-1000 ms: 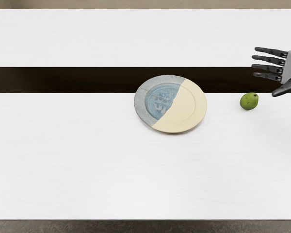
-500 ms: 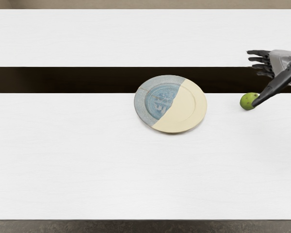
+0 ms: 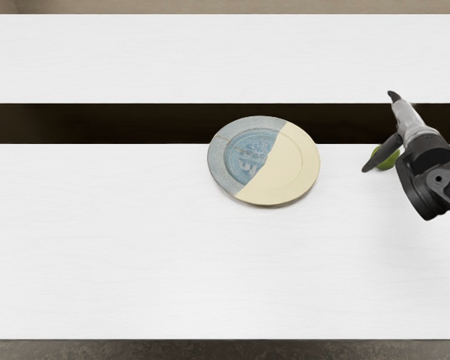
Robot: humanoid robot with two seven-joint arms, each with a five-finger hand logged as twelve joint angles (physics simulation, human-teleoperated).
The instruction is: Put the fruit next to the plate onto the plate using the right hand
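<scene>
The fruit (image 3: 391,157) sits at the plate's (image 3: 300,161) three o'clock under the right robot hand (image 3: 414,146) (whether it grasps, I cannot tell); transfer not yet done.

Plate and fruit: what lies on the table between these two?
Nothing: in the head view the table between the plate and the fruit is bare. The right hand is at the fruit and hides most of it.

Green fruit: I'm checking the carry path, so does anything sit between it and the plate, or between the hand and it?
Nothing visible does. Only bare white table lies between the green fruit and the plate to its left. The right hand is right at the fruit, partly covering it, with nothing between them.
</scene>
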